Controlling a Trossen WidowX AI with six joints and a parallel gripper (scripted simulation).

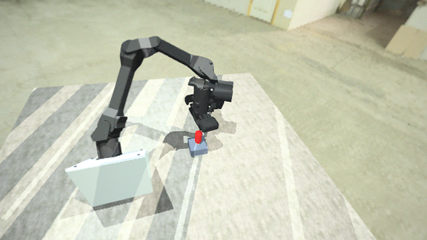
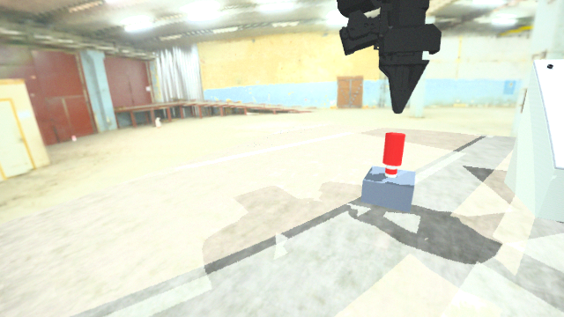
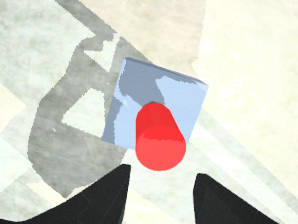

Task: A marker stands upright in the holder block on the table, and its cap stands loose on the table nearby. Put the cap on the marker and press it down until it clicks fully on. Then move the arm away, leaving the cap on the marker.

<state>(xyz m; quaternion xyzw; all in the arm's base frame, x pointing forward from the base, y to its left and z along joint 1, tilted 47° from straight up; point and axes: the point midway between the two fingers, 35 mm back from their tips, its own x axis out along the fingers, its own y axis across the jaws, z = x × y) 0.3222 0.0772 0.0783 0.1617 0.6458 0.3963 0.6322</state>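
Note:
The red cap is upright on the marker, whose short white and red lower part shows between the cap and the holder block. The marker stands in the blue-grey holder block. I cannot tell from the views whether the cap is clicked fully on. My gripper is open and empty, its fingertips apart in the wrist view. In the exterior view the fingertips are a little above the cap's top, touching nothing.
The arm's base stands behind a pale upright panel, left of the holder block in the top view and at the right edge in the exterior view. The striped table top has its right edge beyond the block in the top view.

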